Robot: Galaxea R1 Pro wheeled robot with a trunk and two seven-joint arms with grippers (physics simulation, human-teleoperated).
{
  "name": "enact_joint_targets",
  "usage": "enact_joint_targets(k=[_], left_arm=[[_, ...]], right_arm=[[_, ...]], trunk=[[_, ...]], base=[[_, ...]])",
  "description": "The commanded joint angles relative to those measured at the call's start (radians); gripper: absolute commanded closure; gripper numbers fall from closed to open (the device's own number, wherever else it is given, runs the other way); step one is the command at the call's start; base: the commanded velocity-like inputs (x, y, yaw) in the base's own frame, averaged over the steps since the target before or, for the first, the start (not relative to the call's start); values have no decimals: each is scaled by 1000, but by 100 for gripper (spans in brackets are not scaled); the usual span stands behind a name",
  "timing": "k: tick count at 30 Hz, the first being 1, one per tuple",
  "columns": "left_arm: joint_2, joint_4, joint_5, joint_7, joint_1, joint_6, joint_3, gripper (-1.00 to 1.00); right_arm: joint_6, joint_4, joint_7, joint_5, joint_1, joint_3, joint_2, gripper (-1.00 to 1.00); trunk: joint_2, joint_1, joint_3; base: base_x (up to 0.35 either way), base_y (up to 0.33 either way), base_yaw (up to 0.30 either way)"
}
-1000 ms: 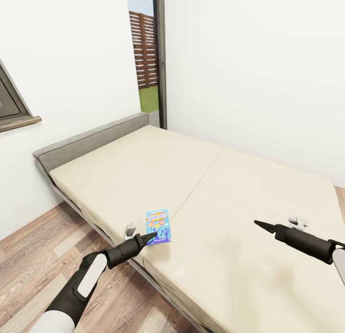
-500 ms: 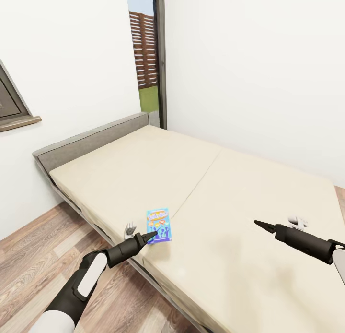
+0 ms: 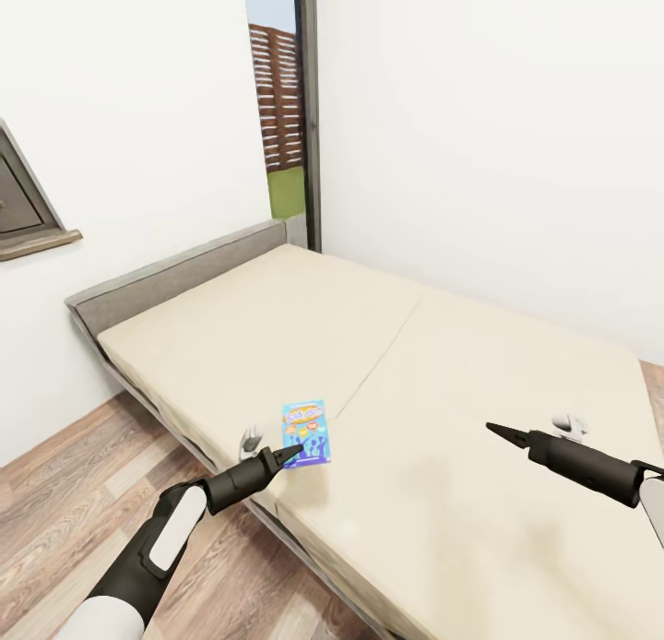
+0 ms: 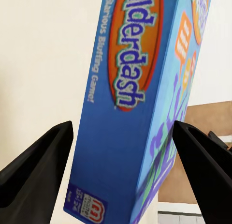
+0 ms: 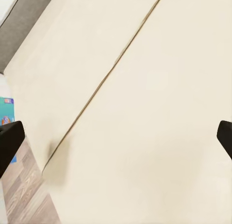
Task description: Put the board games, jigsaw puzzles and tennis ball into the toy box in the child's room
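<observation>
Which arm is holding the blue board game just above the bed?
The left. Its pincer sits right at the blue board game near the bed edge, jaws closed on the box. The right pincer hovers over bare mattress, well away from it.

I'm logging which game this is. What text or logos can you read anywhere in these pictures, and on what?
"alderdash" on the blue board game, first letter cut off by the frame.
"larious Bluffing Game!" along the same box, start cut off.
Red logo badge and small print at one corner of the box: too small to read.
Head view: box print too blurred.
</observation>
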Motion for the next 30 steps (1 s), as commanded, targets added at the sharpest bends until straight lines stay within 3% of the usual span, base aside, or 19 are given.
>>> enact_joint_targets(k=[1, 30], left_arm=[[1, 0, 6, 2, 0, 6, -2, 100], [0, 1, 8, 3, 0, 6, -6, 100]], right_arm=[[6, 0, 6, 1, -1, -1, 0, -100], [9, 0, 15, 0, -1, -1, 0, -100]], trunk=[[7, -4, 3], [210, -115, 94]], base=[[0, 0, 0], [0, 0, 0]])
